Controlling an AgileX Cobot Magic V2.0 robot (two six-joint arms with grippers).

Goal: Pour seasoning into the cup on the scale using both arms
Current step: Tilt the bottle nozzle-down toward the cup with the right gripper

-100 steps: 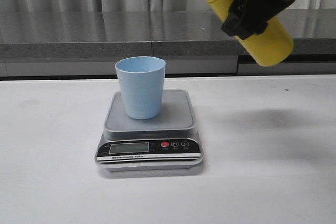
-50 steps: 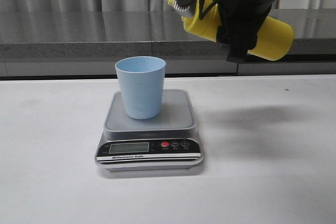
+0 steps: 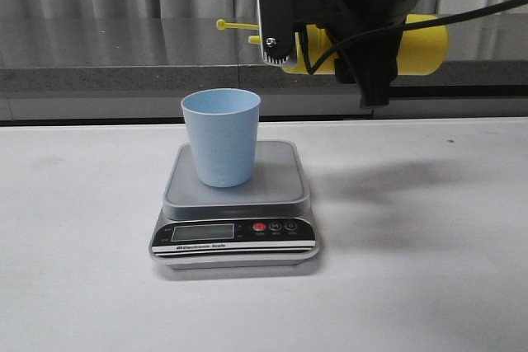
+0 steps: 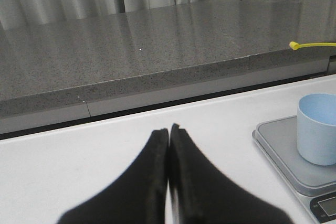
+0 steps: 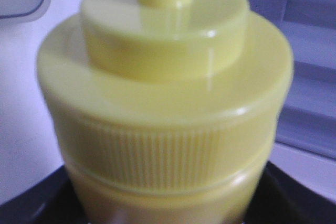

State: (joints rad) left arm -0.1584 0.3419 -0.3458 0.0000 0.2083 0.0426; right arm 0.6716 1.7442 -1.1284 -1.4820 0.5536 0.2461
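right gripper (image 3: pixel 351 35): up high behind and right of the cup, jaws clenched on the seasoning bottle; black body with cables covers the bottle's middle in front view
seasoning bottle (image 3: pixel 421 43): yellow, held in the air, lying roughly horizontal, base to the right, nozzle end to the left; well above the table, not touching cup or scale
bottle in right wrist view (image 5: pixel 163 103): fills the frame, blurred; ribbed collar and stepped cap seen close, nozzle base at frame edge
cap stalk (image 3: pixel 235 25): thin yellow stalk with small knob at its tip, sticks out left from the nozzle end, above the cup and slightly left of its centre; also seen in left wrist view (image 4: pixel 312 45) against the grey ledge
nozzle tip: hidden behind the gripper in front view, cannot tell where it aims exactly
cup (image 3: pixel 220 138): pale blue, upright, on the scale platform, toward its left rear part; inside not visible from here
scale (image 3: pixel 235 208): silver-grey, on the white table, display and red button facing the camera; display digits too small to read
left gripper (image 4: pixel 169 132): high over the table, left of the scale, well apart from it; jaws pressed together, grasping nothing
table (image 3: pixel 429 286): white, carries the scale; soft shadow right of the scale
background: grey stone ledge (image 3: pixel 124 55), curtains behind
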